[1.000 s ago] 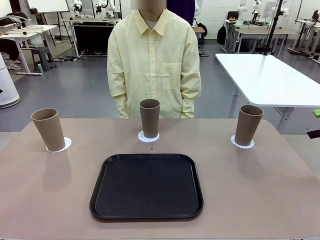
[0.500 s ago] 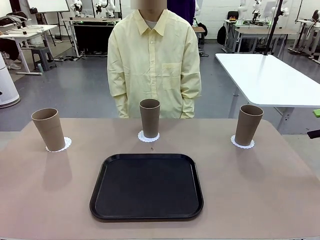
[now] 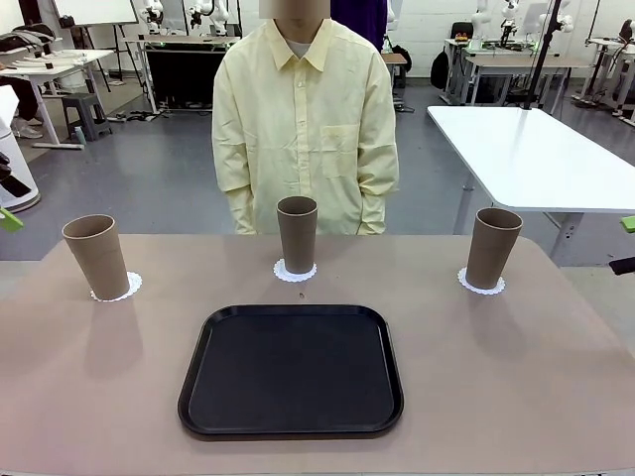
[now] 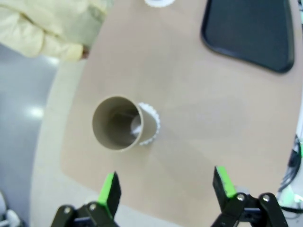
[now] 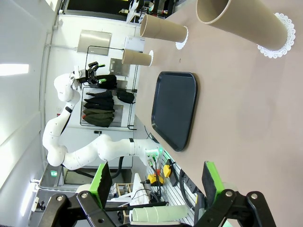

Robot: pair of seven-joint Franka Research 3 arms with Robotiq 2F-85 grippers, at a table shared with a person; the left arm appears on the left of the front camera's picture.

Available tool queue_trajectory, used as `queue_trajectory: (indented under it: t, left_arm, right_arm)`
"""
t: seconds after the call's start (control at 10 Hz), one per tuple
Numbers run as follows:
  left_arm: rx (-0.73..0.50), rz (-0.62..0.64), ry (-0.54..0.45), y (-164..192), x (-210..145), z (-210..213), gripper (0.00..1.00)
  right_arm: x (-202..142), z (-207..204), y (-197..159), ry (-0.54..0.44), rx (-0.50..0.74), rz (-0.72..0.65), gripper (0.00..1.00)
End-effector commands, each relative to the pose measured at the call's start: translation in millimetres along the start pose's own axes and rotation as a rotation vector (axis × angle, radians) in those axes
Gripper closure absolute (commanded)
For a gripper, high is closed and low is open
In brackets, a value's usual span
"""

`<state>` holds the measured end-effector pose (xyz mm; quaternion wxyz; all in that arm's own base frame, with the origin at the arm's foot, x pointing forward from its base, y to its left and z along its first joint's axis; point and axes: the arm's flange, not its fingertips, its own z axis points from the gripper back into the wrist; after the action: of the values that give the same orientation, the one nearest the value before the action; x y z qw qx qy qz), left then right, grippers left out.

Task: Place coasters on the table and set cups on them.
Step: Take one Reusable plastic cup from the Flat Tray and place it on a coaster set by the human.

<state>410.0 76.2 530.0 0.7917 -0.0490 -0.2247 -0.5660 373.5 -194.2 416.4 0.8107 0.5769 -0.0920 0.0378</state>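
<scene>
Cups stand in a row along the far part of the table (image 3: 99,397), each on its own coaster: the left cup (image 3: 96,257) on the left coaster (image 3: 132,287), the middle cup (image 3: 297,234) on the middle coaster (image 3: 295,273) just in front of the person (image 3: 305,124), and the right cup (image 3: 493,248) on the right coaster (image 3: 481,286). All three cups are upright and well apart from one another. A black tray (image 3: 291,371) lies on the near half of the table, in line with the middle cup and apart from every coaster. The person stands at the far edge in a pale yellow shirt, arms down at the sides. Behind and to the right is a white table (image 3: 536,154). From the left wrist camera, the left gripper (image 4: 167,185) hangs above the table's end with its fingers wide apart and nothing between them; below it the left cup shows its open mouth, with the lacy edge of its coaster peeking out at one side. From the right wrist camera, the right gripper (image 5: 156,180) also has its fingers spread wide and holds nothing; it hangs off to the side of the table, and the right cup lies nearest to it in that view, the tray beyond.
</scene>
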Motion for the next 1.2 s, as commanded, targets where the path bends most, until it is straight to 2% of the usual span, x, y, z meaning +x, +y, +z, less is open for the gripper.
queue_trajectory:
  t: [0.0,0.7,0.8,0.9,1.0,1.1]
  left_arm:
    - [-0.006,-0.012,0.009,1,-2,5,0.00]
    - [0.000,0.000,-0.006,1,-2,1,0.00]
    - [0.101,0.247,0.090,-23,-12,3,0.00]
    - [0.080,0.554,0.193,-42,-19,7,0.00]
    - [0.048,0.738,0.299,-63,-32,7,0.00]
    - [-0.010,0.842,0.345,-77,-38,10,0.00]
  right_arm:
    - [0,1,0,0.000,0.003,0.001,0.00]
    - [0,1,0,0.000,0.003,0.001,0.00]
    - [0,1,0,0.000,0.003,0.001,0.00]
    - [0,1,0,0.000,0.003,0.001,0.00]
    - [0,1,0,0.000,0.003,0.001,0.00]
    - [0,1,0,0.000,0.003,0.001,0.00]
